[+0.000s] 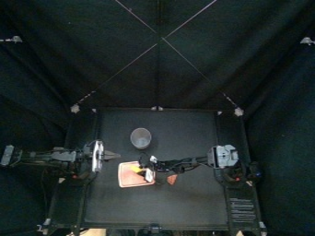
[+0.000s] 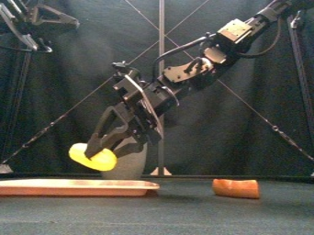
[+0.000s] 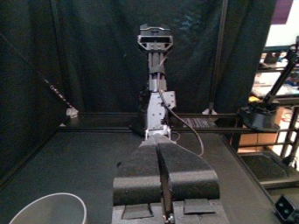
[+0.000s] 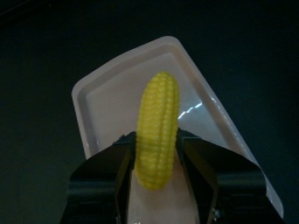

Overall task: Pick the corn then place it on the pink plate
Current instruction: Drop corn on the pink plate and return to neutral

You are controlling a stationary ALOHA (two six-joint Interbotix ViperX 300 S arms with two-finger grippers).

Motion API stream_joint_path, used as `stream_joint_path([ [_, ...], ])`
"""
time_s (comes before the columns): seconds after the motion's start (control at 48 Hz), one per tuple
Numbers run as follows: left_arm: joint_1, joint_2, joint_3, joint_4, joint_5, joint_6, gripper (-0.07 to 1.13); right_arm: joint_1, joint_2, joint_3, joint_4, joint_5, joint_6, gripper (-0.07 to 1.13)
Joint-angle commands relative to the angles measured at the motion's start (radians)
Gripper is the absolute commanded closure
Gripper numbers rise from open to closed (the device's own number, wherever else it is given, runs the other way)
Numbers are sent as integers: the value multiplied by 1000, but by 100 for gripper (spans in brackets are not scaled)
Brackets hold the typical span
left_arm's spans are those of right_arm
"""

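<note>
Now, nearest the table's front edge, an orange toy food [image 2: 237, 188] is lying on the black table [image 1: 185, 198], just to the right of the pink plate [image 2: 61, 187] and apart from it. The flat plate is sitting left of the table's middle. Over it the right gripper [image 2: 101, 156] is hanging at the end of its arm, which is reaching in from the right and slanting down past the middle. Its two jaws are clamping the yellow corn [image 2: 90, 160] by its sides, partway along its length. In the right wrist view the cob is pointing out beyond the jaw tips with the plate's pale surface behind it. In the front view the corn is hovering just above the plate, with a clear gap under it, touching nothing but the jaws. Farther back, a grey speckled cup [image 1: 142, 138] is standing upright behind the plate, apart from it. At the table's left side the left gripper [image 1: 96, 157] is resting away from the plate, its jaws pressed together with only a thin seam between them and gripping nothing.
</note>
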Motion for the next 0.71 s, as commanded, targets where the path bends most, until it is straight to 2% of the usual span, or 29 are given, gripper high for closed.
stream_joint_path([
  [0.021,-2,2,-25,3,-3,2,109,8,-29,-28,-3,0,3,30],
  [0.188,-2,2,-20,3,-3,2,109,14,-67,-8,-5,6,0,8],
  [0.271,-2,2,-18,2,-3,2,109,15,-97,11,-3,0,2,1],
  [0.458,-2,2,-20,2,-3,2,109,8,-232,69,-44,14,-9,1],
  [0.708,-2,2,-20,3,-3,2,109,-55,-517,221,-133,-29,-5,1],
])
